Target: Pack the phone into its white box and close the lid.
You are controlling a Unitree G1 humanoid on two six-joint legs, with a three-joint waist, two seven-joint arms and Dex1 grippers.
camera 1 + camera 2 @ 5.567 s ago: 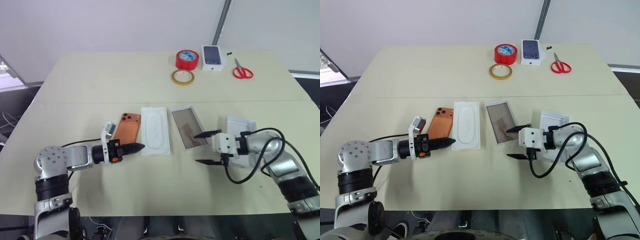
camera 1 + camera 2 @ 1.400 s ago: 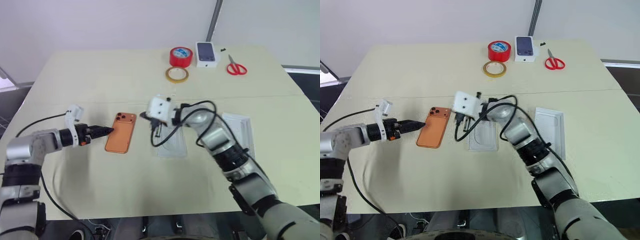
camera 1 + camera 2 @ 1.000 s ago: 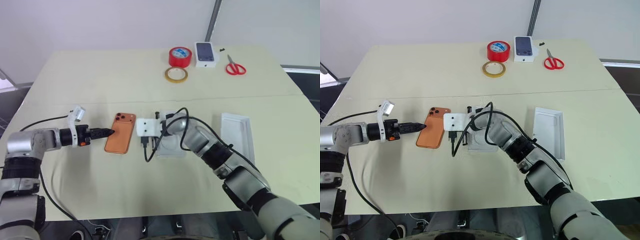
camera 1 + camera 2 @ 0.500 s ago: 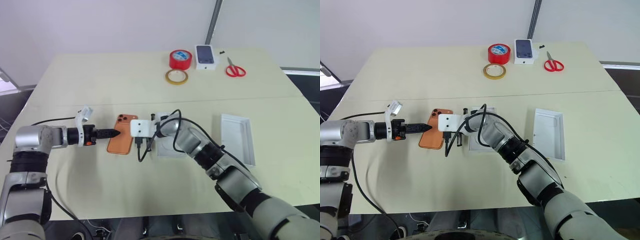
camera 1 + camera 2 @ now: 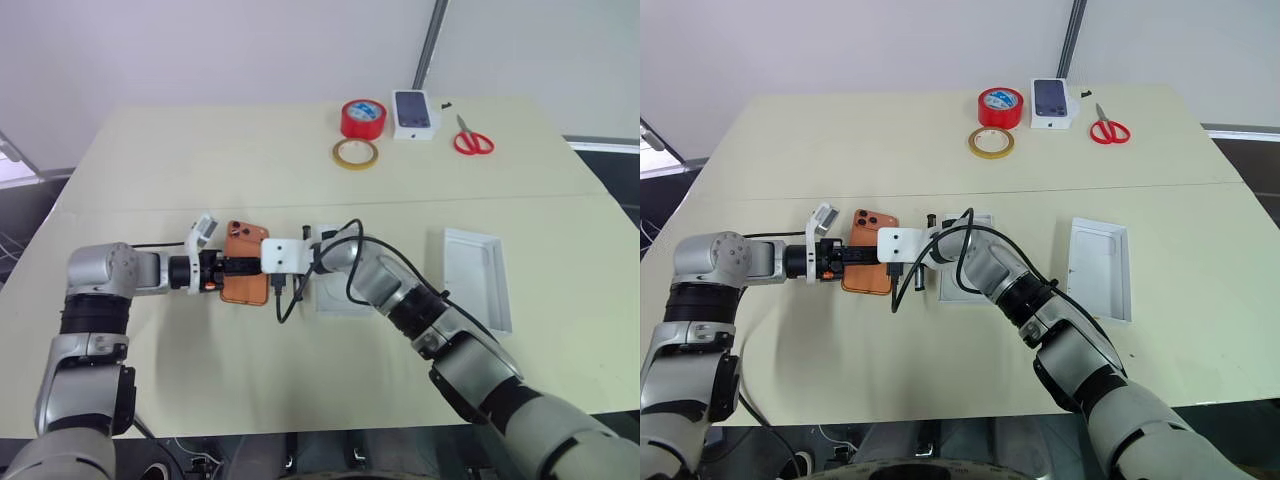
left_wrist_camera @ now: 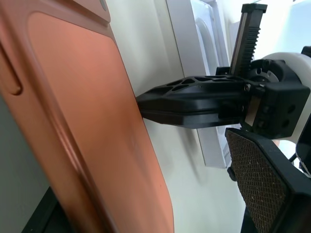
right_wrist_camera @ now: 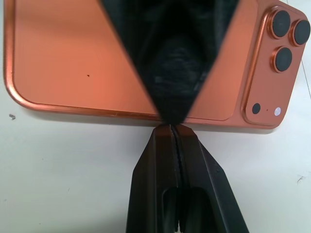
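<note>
Phone: the phone (image 5: 245, 277) lies camera side up on the table (image 5: 200, 160), left of the white box (image 5: 338, 296) and not yet in it.
Left gripper: the left gripper (image 5: 238, 266) reaches in from the phone's left side with its jaws spread wide – one finger lies across the orange back, and in the left wrist view the phone's edge sits between the two fingers (image 6: 267, 184). Whether they already press on it cannot be told.
Right gripper: the right gripper (image 7: 171, 130) has its fingers pressed together, holding nothing, tips right at the phone's long right edge – apparently bracing it.
White box: it sits open just right of the phone, partly behind the right arm; a flat white insert seems to lie in it, though this is hard to tell.
Lid: the lid (image 5: 480, 276) rests rim up, well to the right of the box.
Progress: early – the phone has yet to be lifted, set in the box and covered.
</note>
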